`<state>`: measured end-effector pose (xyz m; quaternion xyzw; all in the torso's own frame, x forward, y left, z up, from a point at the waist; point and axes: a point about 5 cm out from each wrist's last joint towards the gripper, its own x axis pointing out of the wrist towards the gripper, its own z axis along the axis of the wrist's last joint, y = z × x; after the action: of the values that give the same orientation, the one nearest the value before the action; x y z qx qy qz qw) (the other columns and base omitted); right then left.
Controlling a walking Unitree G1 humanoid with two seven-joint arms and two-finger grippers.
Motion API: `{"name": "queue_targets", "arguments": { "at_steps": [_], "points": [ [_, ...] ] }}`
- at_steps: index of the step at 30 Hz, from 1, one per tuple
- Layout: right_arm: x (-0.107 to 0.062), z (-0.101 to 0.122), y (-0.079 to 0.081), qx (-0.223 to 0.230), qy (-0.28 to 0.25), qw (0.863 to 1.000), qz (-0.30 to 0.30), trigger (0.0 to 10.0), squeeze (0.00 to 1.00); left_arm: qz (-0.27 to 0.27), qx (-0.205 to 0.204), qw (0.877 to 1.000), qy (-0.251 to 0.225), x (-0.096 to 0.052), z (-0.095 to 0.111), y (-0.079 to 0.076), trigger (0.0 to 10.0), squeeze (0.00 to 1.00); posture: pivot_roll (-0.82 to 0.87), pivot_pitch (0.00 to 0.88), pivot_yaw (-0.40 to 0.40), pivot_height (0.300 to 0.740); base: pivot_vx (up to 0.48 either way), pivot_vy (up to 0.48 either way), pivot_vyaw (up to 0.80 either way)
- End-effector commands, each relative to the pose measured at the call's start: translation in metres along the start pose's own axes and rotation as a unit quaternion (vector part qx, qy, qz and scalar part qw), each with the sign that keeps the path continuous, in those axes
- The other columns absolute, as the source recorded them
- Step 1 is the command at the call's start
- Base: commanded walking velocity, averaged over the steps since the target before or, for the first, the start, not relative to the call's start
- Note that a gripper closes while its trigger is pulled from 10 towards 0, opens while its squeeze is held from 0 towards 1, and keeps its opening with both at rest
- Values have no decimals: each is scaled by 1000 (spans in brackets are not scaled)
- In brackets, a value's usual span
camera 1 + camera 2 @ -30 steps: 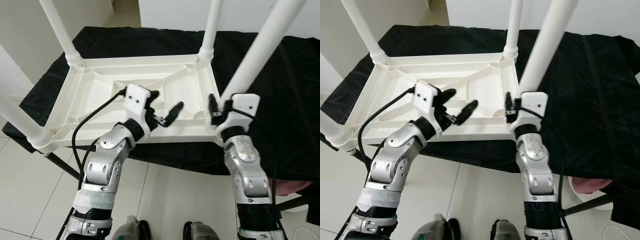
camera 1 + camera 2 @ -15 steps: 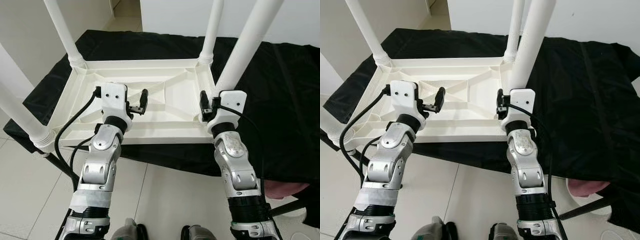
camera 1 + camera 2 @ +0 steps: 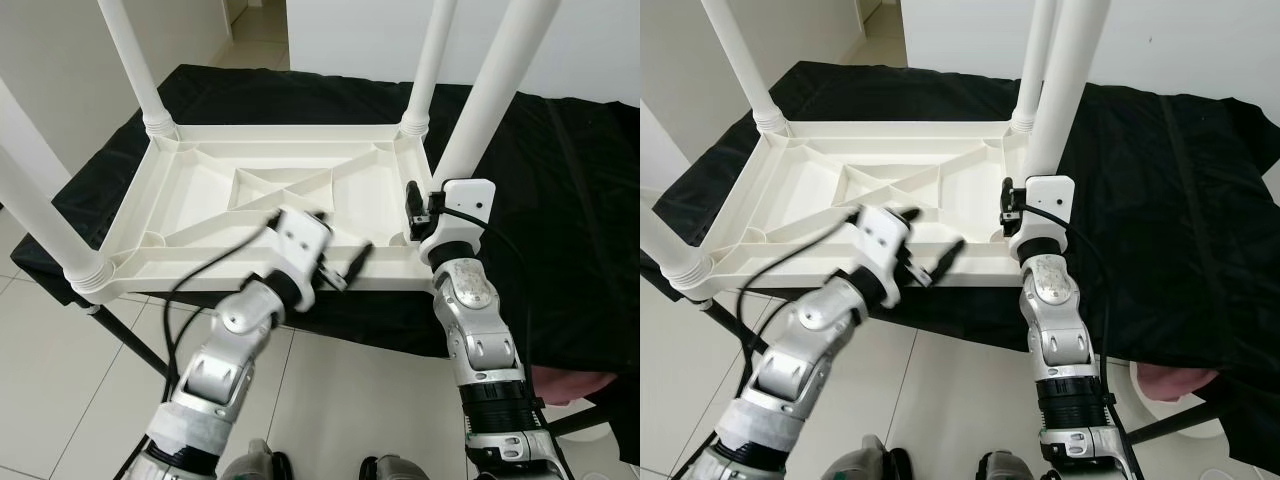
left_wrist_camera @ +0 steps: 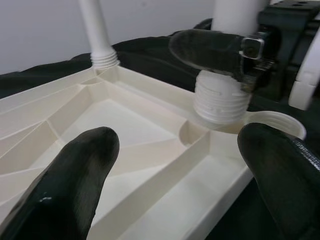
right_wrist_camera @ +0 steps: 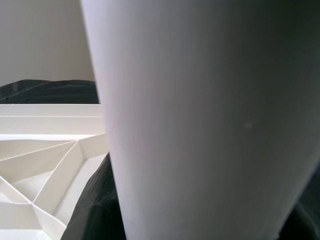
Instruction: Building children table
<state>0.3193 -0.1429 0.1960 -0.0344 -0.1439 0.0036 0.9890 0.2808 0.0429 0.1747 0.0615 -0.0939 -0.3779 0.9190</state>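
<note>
A white plastic children's table (image 3: 200, 205) lies upside down on a black cloth, its legs pointing up. My right gripper (image 3: 428, 205) is at the foot of the near right leg (image 3: 490, 90), shut around it just above the threaded collar (image 4: 220, 97). One of its black fingers (image 4: 210, 50) crosses the leg in the left wrist view. The leg (image 5: 200, 120) stands very close in the right wrist view. My left gripper (image 3: 335, 250) is blurred and open, holding nothing, over the table's front rim (image 3: 200, 275), pointing toward that corner.
The black cloth (image 3: 570, 180) covers a stand and hangs over its right side. Three more white legs rise at the far left (image 3: 135, 60), far right (image 3: 432, 60) and near left (image 3: 35, 200). White floor tiles (image 3: 60, 390) lie below. A pink thing (image 3: 570, 380) shows at lower right.
My left gripper swung from over the middle of the upturned table down and right to the front rim, fingers spreading. The right gripper stayed on the near right leg.
</note>
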Motion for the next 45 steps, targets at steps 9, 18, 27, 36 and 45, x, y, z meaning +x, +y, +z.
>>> {"name": "queue_targets", "arguments": {
  "at_steps": [9, 18, 27, 36, 45],
  "points": [
    [5, 5, -5, -7, -15, 1000, -18, 10000, 0, -83, 52, 993, 68, 7, -24, -16, 10000, 0, -98, 66, 76, 740, 0, 0, 0],
    [2, 7, -14, -16, -16, 999, -41, 10000, 0, -103, 60, 987, 112, 22, -36, -21, 10000, 0, -141, 86, 103, 740, 0, 0, 0],
    [-1, 8, -17, -19, -16, 998, -51, 10000, 0, -99, 57, 983, 143, 34, -44, -17, 10000, 0, -150, 94, 114, 740, 0, 0, 0],
    [-2, 7, -16, -21, -13, 998, -55, 10000, 0, -104, 53, 981, 153, 38, -47, -11, 0, 0, -149, 97, 119, 740, 0, 0, 0],
    [-2, 7, -15, -22, -12, 998, -55, 10000, 0, -126, 63, 978, 153, 31, -48, -6, 0, 0, -142, 95, 115, 740, 0, 0, 0]
  ]
}}
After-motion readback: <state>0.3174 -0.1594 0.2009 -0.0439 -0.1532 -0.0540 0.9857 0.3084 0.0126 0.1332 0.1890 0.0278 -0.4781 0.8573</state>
